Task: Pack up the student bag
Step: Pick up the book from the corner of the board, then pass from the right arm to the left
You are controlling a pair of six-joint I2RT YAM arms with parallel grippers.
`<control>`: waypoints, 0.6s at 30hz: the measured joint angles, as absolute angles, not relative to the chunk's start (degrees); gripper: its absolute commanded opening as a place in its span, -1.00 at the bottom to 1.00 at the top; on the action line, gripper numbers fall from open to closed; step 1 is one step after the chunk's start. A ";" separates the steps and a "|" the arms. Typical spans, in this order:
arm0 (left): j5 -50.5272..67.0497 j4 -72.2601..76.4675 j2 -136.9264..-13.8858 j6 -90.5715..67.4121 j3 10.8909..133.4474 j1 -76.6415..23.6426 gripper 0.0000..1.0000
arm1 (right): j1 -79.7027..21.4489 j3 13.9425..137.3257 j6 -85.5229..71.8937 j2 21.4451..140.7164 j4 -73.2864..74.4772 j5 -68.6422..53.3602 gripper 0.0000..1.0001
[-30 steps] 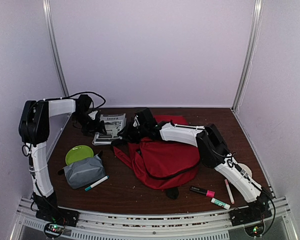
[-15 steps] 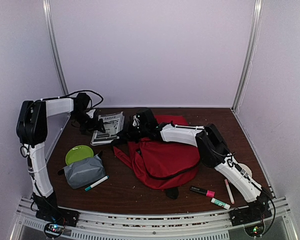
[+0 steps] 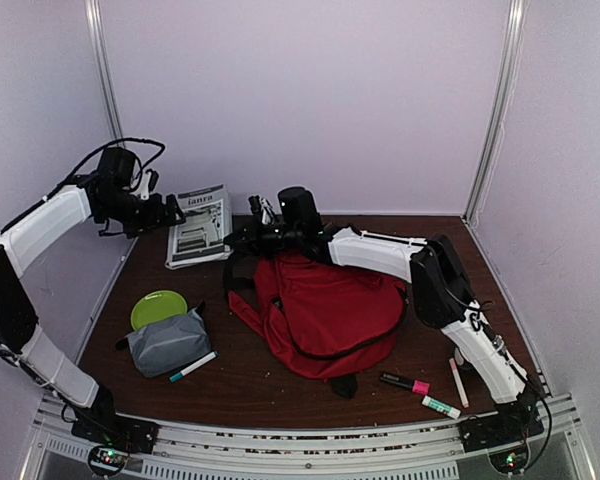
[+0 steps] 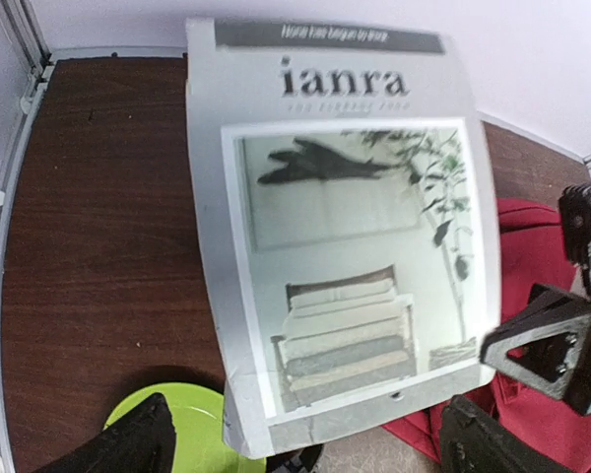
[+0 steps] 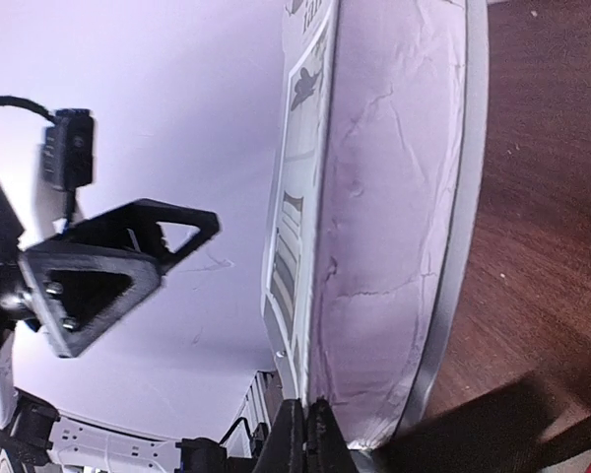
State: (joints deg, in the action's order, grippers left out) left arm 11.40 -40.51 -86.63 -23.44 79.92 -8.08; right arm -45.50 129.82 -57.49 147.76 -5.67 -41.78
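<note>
**Magazine in the air, bag waiting**

A dark wooden table [image 3: 230, 385] stands inside pale lilac walls. The bag [image 3: 330, 315] lies flat on it, about in the middle, and we cannot tell if its zip is open. Beyond the bag's far left corner a magazine [image 3: 200, 225] is up in the air. The right gripper [image 5: 303, 432] is closed, and as far as we can see it pinches the magazine's edge on the bag's side. The left gripper [image 3: 165, 214] stands wide, its fingers [image 4: 128, 443] on both sides of the lower edge and apart from the paper. A plate [image 3: 158, 308] and a pouch [image 3: 168, 342] lie left of the bag, pens [image 3: 405, 382] at its near right.

We judge that the step in hand is to bring the magazine to the bag. The next move needs an open mouth on the bag. The free left gripper could hold it while the right one slides the magazine in flat.
</note>
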 measured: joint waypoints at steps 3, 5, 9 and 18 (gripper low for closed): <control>12.53 -39.18 -82.70 -25.02 75.18 -8.08 0.94 | -44.58 126.52 -55.79 142.96 -6.94 -43.16 -1.00; 13.58 -38.09 -80.58 -26.20 72.77 -8.08 0.95 | -43.51 123.04 -54.94 139.28 -7.62 -43.97 -1.00; 17.91 -33.30 -75.92 -29.89 67.44 -8.16 0.95 | -39.90 112.55 -53.54 130.67 -10.15 -45.71 -1.00; 29.39 -15.38 -74.87 -37.26 59.70 -13.08 0.87 | -32.32 99.26 -52.84 122.21 -12.88 -52.60 -1.00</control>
